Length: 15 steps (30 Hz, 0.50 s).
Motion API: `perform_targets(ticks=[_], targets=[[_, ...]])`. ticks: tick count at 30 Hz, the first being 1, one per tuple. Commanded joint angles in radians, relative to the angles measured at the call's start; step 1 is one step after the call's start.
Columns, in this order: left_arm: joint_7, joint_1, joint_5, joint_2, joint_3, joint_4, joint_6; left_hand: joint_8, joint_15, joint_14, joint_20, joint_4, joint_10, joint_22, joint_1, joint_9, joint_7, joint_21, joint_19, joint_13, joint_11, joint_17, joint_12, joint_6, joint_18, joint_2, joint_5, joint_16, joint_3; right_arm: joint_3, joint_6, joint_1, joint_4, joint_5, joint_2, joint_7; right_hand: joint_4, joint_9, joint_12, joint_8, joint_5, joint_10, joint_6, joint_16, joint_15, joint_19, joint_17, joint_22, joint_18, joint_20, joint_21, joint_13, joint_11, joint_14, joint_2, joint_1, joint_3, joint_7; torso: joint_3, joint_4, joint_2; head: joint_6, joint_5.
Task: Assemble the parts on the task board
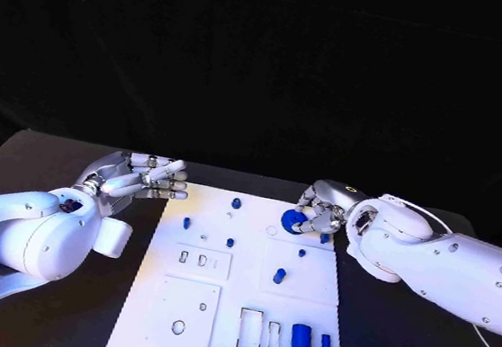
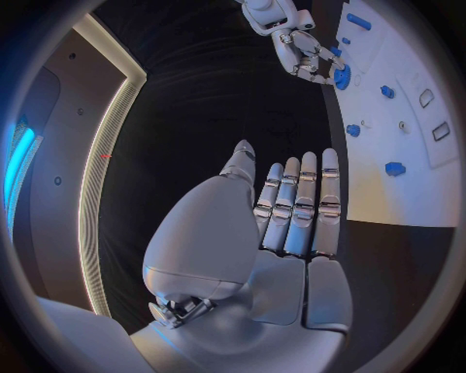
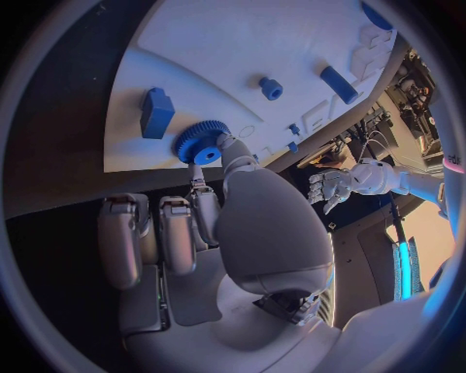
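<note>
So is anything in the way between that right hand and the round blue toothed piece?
No. The right hand already pinches the blue gear between its fingers, over the far part of the task board. Nothing lies between them.

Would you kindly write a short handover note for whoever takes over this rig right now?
Left hand: open, fingers straight, holding nothing, beside the task board's far left corner.
Right hand: pinches a blue gear over the board's far right area.
Other blue parts: small pegs stand in the board's far half; two blue bars lie near its near right edge.
Done: gear picked up. Left: seat the gear, then place the remaining parts.
</note>
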Motion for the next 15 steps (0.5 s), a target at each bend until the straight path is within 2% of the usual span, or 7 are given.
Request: perform_targets(ticks=[1, 8, 15], targets=[[0.004, 0.002, 0.002, 0.001, 0.001, 0.003, 0.019, -0.007, 0.008, 0.001, 0.004, -0.005, 0.001, -0.001, 0.004, -0.001, 0.006, -0.006, 0.0, -0.001, 0.004, 0.002, -0.004, 0.002, 0.013, 0.01, -0.003, -0.004, 0.001, -0.003, 0.001, -0.008, 0.008, -0.064, 0.001, -0.016, 0.003, 0.003, 0.006, 0.004, -0.013, 0.008, 0.012, 0.005, -0.005, 0.028, 0.192, 0.163, -0.017, -0.003, 0.005, 0.041, -0.002, 0.088, 0.001, 0.007, 0.002, -0.001, -0.0001, 0.0002, 0.0, 0.0, -0.001], [0.003, 0.002, 0.002, 0.001, 0.001, 0.002, 0.021, -0.007, 0.008, 0.001, 0.004, -0.005, 0.001, -0.001, 0.004, -0.001, 0.006, -0.006, 0.0, -0.001, 0.004, 0.002, -0.004, 0.002, 0.013, 0.01, -0.003, -0.004, 0.001, -0.003, -0.044, -0.011, 0.023, -0.124, 0.0, -0.044, 0.01, 0.006, 0.013, 0.008, -0.023, 0.015, 0.029, 0.006, -0.009, 0.033, 0.196, 0.17, -0.019, -0.007, 0.01, 0.049, -0.007, 0.089, 0.005, 0.006, 0.005, -0.008, -0.0007, 0.0016, -0.001, 0.005, -0.016], [0.001, 0.002, 0.002, 0.002, 0.001, 0.0, 0.021, -0.007, 0.008, 0.001, 0.004, -0.006, 0.002, -0.002, 0.005, -0.001, 0.006, -0.007, 0.0, -0.001, 0.004, 0.002, -0.005, 0.002, 0.013, 0.011, -0.003, -0.005, 0.001, -0.002, -0.1, -0.011, 0.075, -0.171, -0.009, -0.065, 0.017, 0.008, 0.015, 0.004, -0.003, 0.017, 0.036, 0.008, -0.013, 0.037, 0.2, 0.175, -0.02, -0.011, 0.013, 0.053, -0.012, 0.09, 0.008, 0.011, 0.016, -0.012, -0.0009, 0.0005, -0.001, 0.011, -0.01]])
